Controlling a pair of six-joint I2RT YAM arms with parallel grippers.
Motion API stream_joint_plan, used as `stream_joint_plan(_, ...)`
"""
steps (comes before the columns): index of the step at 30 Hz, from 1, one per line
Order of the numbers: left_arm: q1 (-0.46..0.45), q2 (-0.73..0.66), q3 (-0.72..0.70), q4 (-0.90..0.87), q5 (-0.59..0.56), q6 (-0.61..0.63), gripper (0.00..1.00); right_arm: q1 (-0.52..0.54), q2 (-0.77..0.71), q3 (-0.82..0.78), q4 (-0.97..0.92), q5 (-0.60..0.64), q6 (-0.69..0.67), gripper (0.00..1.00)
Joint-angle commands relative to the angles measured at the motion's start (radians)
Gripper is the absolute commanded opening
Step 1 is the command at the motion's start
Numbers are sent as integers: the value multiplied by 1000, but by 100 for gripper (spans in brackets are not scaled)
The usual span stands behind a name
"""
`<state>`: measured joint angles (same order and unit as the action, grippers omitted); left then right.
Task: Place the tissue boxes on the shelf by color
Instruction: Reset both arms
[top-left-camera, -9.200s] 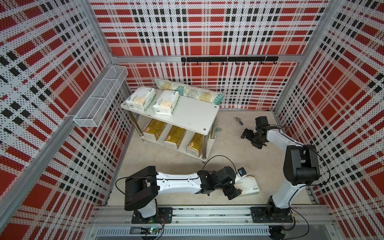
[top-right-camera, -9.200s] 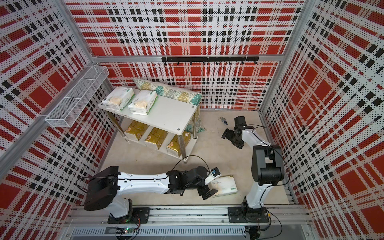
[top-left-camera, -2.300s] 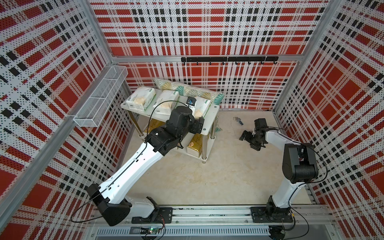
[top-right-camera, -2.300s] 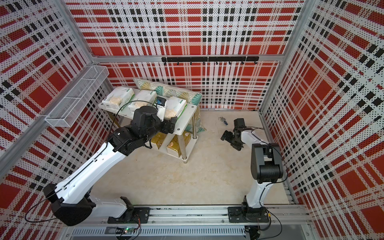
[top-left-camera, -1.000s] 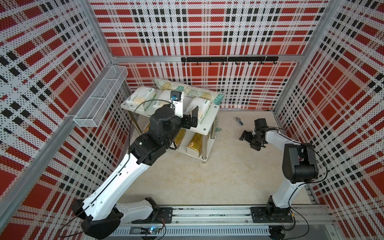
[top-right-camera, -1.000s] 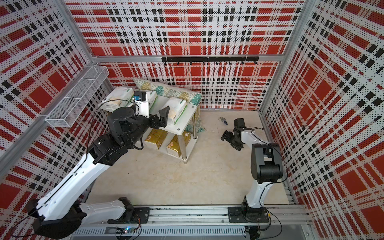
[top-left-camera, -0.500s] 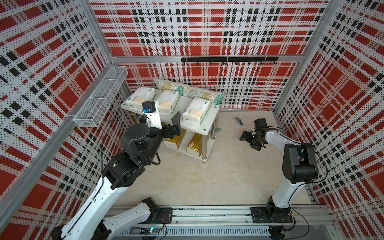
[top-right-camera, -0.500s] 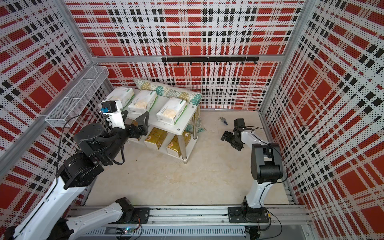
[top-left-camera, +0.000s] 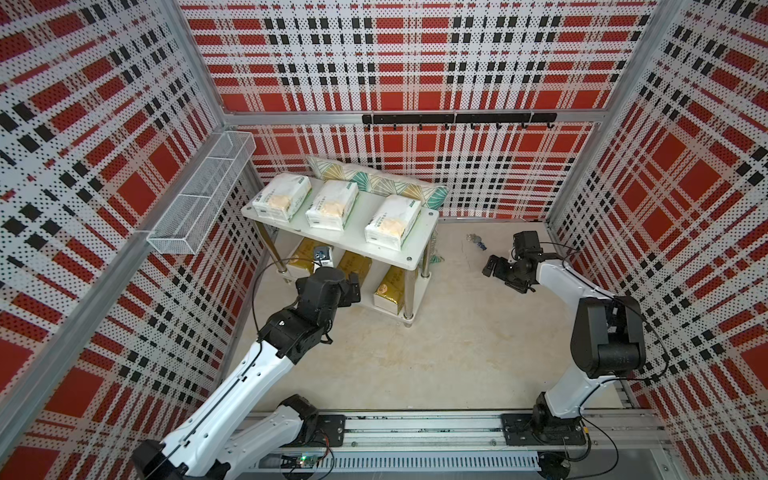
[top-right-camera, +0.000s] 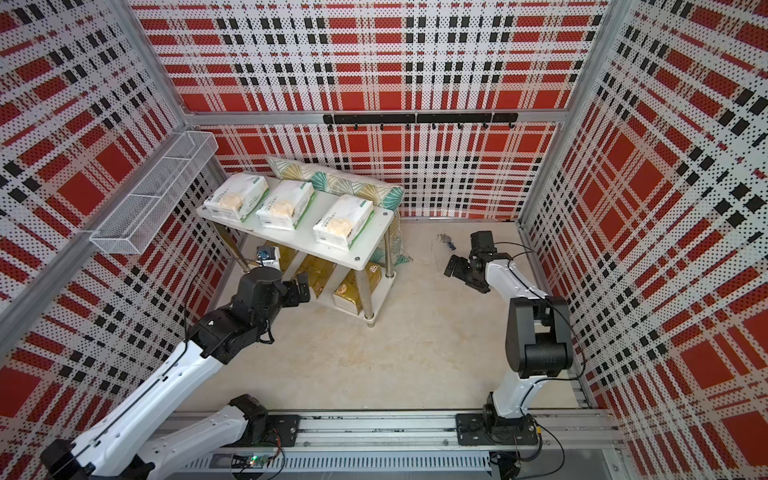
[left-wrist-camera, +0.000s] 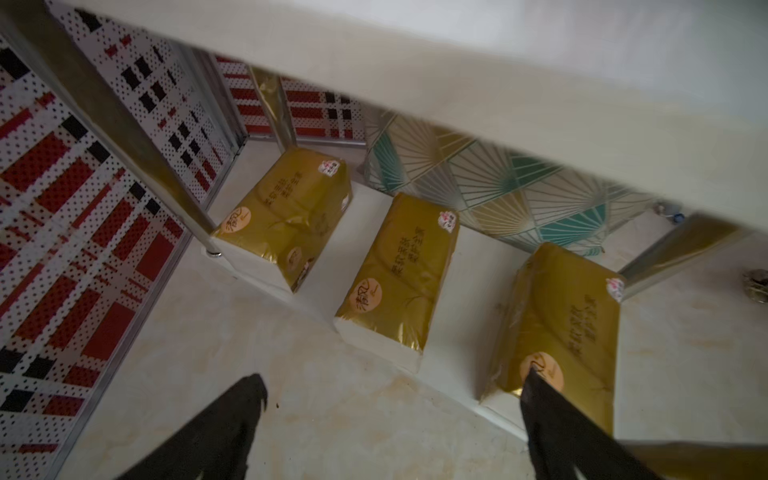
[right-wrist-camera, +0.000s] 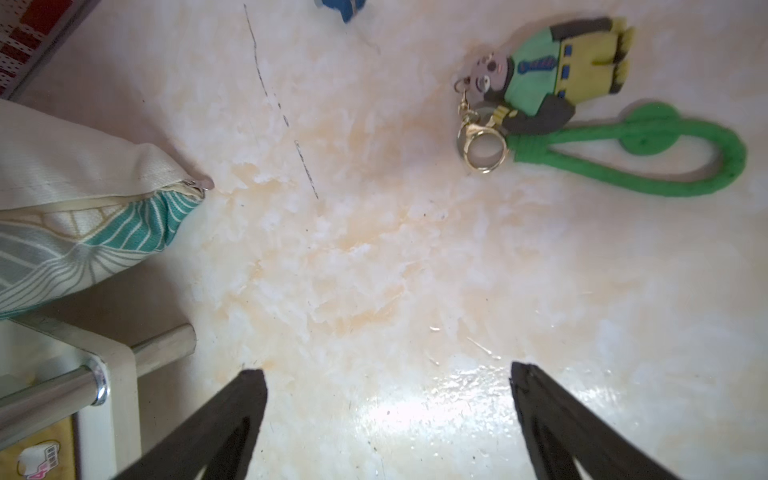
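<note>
The white two-tier shelf (top-left-camera: 420, 239) stands at the back left. Three white tissue boxes (top-left-camera: 282, 196) (top-left-camera: 331, 204) (top-left-camera: 392, 221) lie in a row on its top tier. Three gold tissue boxes (left-wrist-camera: 286, 216) (left-wrist-camera: 399, 274) (left-wrist-camera: 557, 332) lie on the lower tier. My left gripper (top-left-camera: 353, 287) hangs open and empty in front of the lower tier, well above the floor; in the left wrist view the gold boxes show beyond its fingertips (left-wrist-camera: 253, 390). My right gripper (top-left-camera: 496, 270) is open and empty above the floor to the right of the shelf, shown wide apart in the right wrist view (right-wrist-camera: 386, 370).
A teal-and-gold pillow (top-left-camera: 376, 183) leans behind the shelf. A wire basket (top-left-camera: 203, 195) hangs on the left wall and a black hook rail (top-left-camera: 457, 118) on the back wall. A keychain with a green loop (right-wrist-camera: 540, 87) lies on the floor beyond the right gripper.
My left arm has drawn back from the shelf's top tier and sunk to the front of the lower tier, leaving the third white box on top. The right arm has not moved.
</note>
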<state>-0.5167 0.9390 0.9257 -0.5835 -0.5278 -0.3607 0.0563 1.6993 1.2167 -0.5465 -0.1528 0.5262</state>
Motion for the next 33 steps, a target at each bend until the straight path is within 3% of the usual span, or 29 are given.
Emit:
stream_joint_plan(1, 43, -11, -61, 134, 6, -70, 99, 33, -65, 0, 23, 56, -46, 100)
stream_joint_plan(8, 100, 69, -148, 332, -95, -61, 100, 88, -151, -68, 132, 185, -100, 100)
stream_joint_plan(12, 192, 104, -284, 618, -130, 20, 100, 87, -234, -210, 341, 349, -131, 100)
stream_joint_plan(16, 260, 134, -456, 935, -175, 104, 99, 86, -337, -412, 638, 476, -272, 100)
stream_joint_plan(22, 311, 263, -556, 1193, -210, 165, 99, 81, -383, -592, 912, 578, -392, 100)
stream_joint_plan(27, 315, 297, -661, 1440, -139, 267, 99, 80, -346, -737, 1143, 597, -412, 100)
stream_joint_plan(31, 376, 346, -738, 1631, -51, 235, 100, 79, -319, -842, 1344, 622, -458, 100)
stream_joint_plan(33, 387, 392, -740, 1732, -9, 279, 100, 79, -310, -880, 1424, 600, -476, 100)
